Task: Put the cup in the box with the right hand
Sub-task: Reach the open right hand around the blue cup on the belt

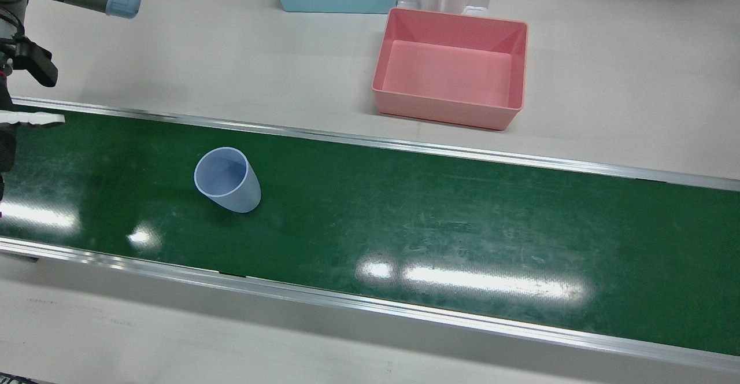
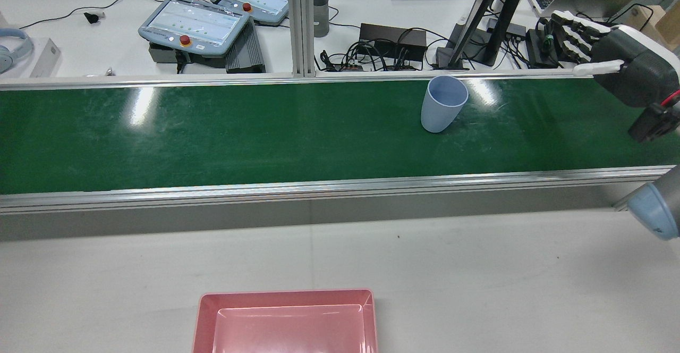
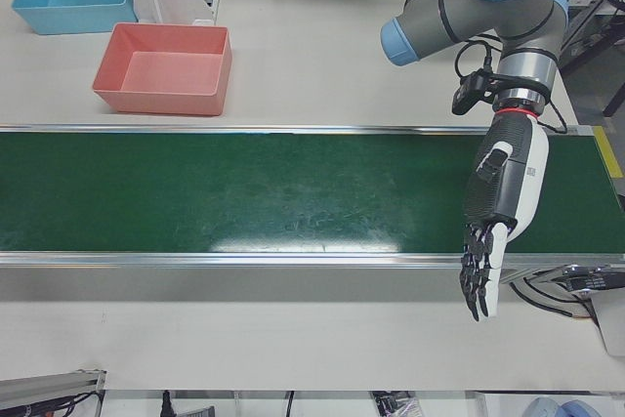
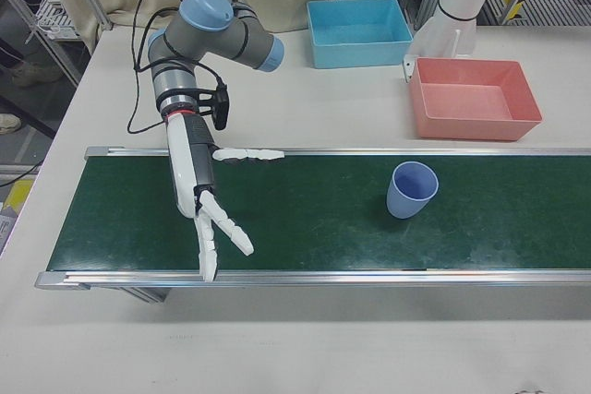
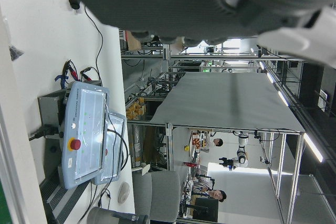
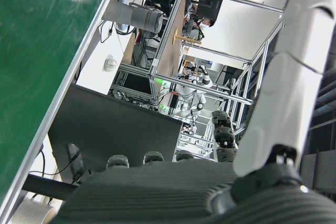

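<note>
Blue cup (image 4: 411,189) stands upright on green belt (image 4: 314,219), mouth up, empty. Pink box (image 4: 473,97) sits on white table (image 4: 323,108) beyond belt, apart from cup, with blue box (image 4: 358,32) further back. Right hand (image 4: 205,205) hangs over belt end, well apart from cup, fingers spread wide, holding nothing. Left hand (image 3: 496,212) hangs at other belt end, fingers straight and apart, empty.

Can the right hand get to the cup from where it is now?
Probably yes: the right hand is open over the belt, and nothing lies between it and the upright cup.
</note>
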